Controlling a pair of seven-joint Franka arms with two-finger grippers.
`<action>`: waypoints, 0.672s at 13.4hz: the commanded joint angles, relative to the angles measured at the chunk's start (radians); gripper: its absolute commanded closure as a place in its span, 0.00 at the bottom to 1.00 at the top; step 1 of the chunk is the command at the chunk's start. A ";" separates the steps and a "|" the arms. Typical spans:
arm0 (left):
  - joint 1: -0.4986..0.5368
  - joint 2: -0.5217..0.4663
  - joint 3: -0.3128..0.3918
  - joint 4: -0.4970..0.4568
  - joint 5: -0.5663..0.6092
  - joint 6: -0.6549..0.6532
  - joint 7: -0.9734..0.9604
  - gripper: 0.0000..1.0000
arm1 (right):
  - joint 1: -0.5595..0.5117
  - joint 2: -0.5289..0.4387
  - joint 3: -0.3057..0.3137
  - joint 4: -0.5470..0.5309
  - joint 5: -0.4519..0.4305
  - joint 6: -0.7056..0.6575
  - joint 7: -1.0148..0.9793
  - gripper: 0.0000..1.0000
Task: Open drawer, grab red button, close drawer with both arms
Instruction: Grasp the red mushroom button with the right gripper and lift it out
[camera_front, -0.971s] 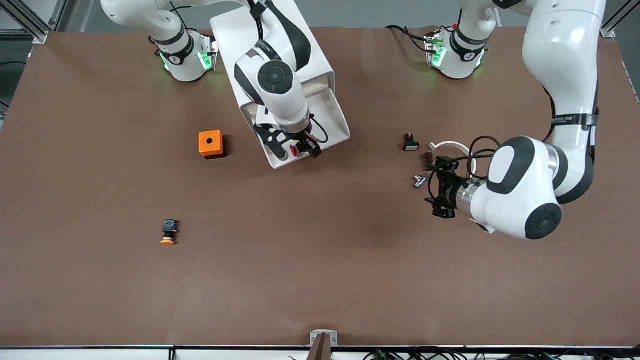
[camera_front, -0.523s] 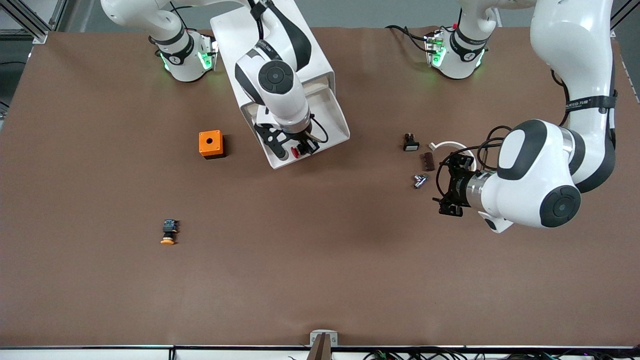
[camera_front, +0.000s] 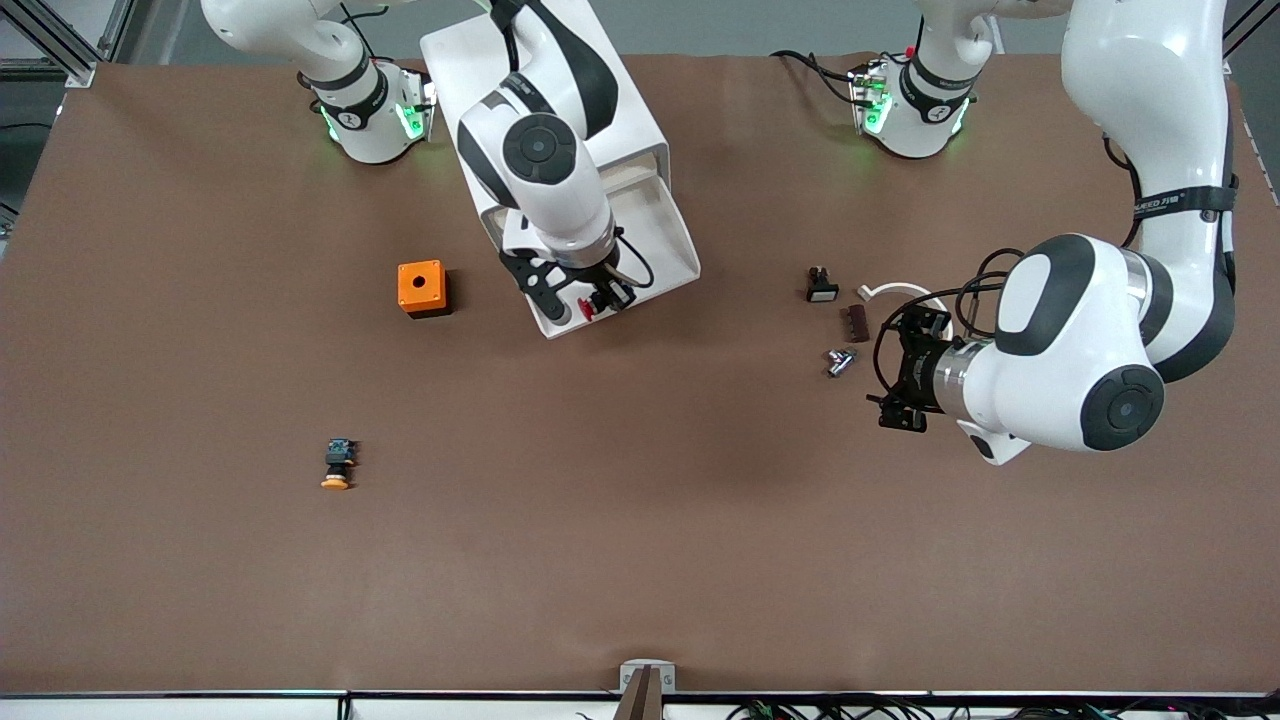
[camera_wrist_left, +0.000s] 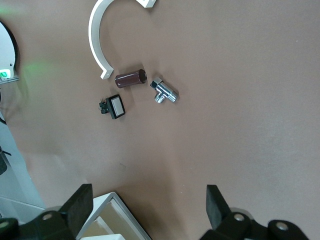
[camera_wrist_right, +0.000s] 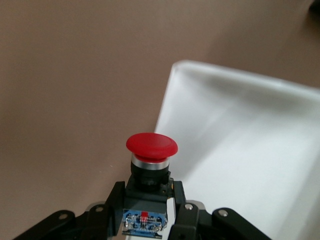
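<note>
The white cabinet (camera_front: 630, 110) stands near the right arm's base with one drawer (camera_front: 665, 235) pulled out toward the front camera. My right gripper (camera_front: 598, 300) is over the drawer's front edge, shut on the button (camera_front: 586, 308). In the right wrist view the red mushroom cap (camera_wrist_right: 151, 145) sticks out past the right gripper (camera_wrist_right: 148, 200), whose fingers clamp the black-and-blue body, with the drawer's white floor (camera_wrist_right: 240, 150) beside it. My left gripper (camera_front: 905, 370) is open and empty, well above the table toward the left arm's end. It also shows in the left wrist view (camera_wrist_left: 147, 205).
An orange cube with a hole (camera_front: 421, 287) lies beside the cabinet. An orange-capped button (camera_front: 338, 465) lies nearer the front camera. Near my left gripper are a white ring (camera_front: 905, 290), a black switch (camera_front: 821, 285), a brown cylinder (camera_front: 856, 322) and a chrome fitting (camera_front: 839, 361).
My right gripper, holding the button, has shifted slightly toward the right arm's end over the drawer's front edge. My left arm rose a little and turned slightly, then stayed still.
</note>
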 joint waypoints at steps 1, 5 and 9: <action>-0.002 -0.015 0.003 -0.013 0.023 0.002 0.013 0.01 | -0.092 -0.011 0.005 0.057 0.009 -0.092 -0.161 0.99; -0.004 -0.010 -0.004 -0.013 0.023 0.004 0.022 0.01 | -0.248 -0.008 0.005 0.110 0.011 -0.155 -0.434 0.99; -0.054 0.007 -0.001 -0.017 0.023 0.093 0.172 0.01 | -0.374 0.001 0.004 0.114 0.011 -0.153 -0.709 0.99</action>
